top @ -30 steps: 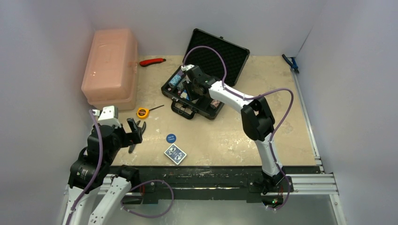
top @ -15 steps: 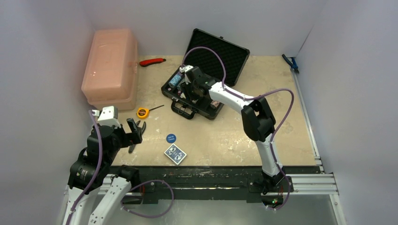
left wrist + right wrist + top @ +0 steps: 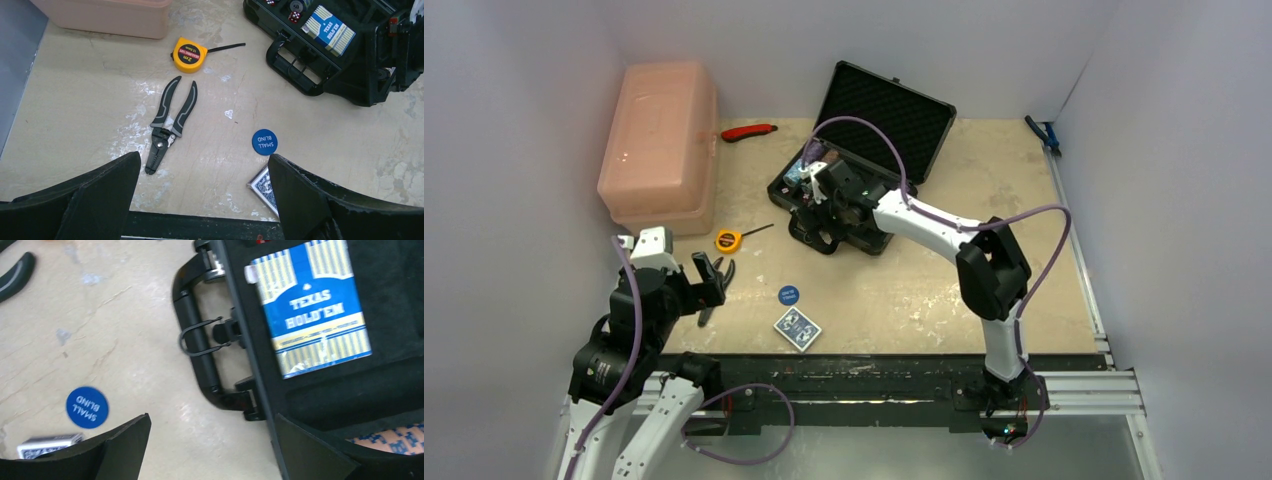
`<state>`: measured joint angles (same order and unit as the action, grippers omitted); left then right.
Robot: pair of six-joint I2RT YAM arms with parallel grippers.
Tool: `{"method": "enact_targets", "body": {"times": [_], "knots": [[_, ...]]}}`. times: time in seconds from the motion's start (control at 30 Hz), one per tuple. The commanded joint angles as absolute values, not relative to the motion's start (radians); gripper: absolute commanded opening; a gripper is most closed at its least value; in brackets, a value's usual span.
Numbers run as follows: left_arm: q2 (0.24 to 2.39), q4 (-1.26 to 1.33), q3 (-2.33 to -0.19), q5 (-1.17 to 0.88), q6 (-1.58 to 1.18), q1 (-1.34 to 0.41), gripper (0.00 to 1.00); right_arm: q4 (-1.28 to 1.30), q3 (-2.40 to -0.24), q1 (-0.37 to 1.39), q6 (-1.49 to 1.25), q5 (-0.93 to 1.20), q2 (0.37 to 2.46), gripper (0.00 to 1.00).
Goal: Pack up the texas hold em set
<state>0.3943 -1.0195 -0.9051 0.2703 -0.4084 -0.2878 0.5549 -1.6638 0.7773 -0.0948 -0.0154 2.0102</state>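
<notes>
Top external view: the right tool (image 3: 816,208), fingers spread wide and empty, hangs over the near rim of the black rectangular hard case with foam lining (image 3: 879,105), whose lid stands open toward the back wall. In the right wrist view the case's handle (image 3: 197,357) lies just ahead of that tool, and a blue-and-white boxed card deck (image 3: 312,310) marked Texas Hold'em sits in the foam beyond it.

Two pieces of the set lie outside the case on the beige tabletop (image 3: 904,290). One is the round blue disc (image 3: 790,295) lettered Small Blind. The other, just beside it toward the arm bases, is a loose blue-white card deck (image 3: 797,328).

From the right tool both lie back toward the bases and a little to its left. From the left tool (image 3: 712,282), likewise spread wide and holding nothing, they lie on its right, but the right arm looks the nearer.

The loose deck lies flat, its long axis askew to the tabletop's near edge, which runs close behind it. Beneath the left tool lie black-handled pliers (image 3: 170,120), apart from the disc, and a small yellow tape measure (image 3: 189,55) sits farther out. Bare tabletop surrounds disc and deck on the other sides, leaving open room for a descent from above. The likely next pick is one of these two.
</notes>
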Motion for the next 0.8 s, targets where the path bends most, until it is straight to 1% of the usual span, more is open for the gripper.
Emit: {"method": "enact_targets", "body": {"times": [0.0,0.23,0.4,0.53,0.7,0.77], "knots": [[0.382,-1.014,-0.933,0.287,-0.414,-0.279,1.00,0.551,-1.612,0.823,-0.103,0.032,1.921,0.99],[0.376,-1.020,-0.933,0.303,-0.425,-0.279,1.00,0.529,-1.526,0.893,-0.080,0.059,1.849,0.99],[0.375,-1.021,-0.933,0.303,-0.425,-0.279,1.00,0.499,-1.489,0.930,-0.124,0.055,1.842,0.99],[0.372,-1.022,-0.933,0.304,-0.425,-0.279,1.00,0.505,-1.531,0.974,-0.226,-0.017,1.886,0.99],[0.367,-1.022,-0.933,0.304,-0.427,-0.279,1.00,0.515,-1.596,1.011,-0.321,-0.061,1.962,0.95],[0.365,-1.022,-0.932,0.304,-0.426,-0.279,1.00,0.532,-1.629,1.039,-0.346,-0.112,1.988,0.93]]}}
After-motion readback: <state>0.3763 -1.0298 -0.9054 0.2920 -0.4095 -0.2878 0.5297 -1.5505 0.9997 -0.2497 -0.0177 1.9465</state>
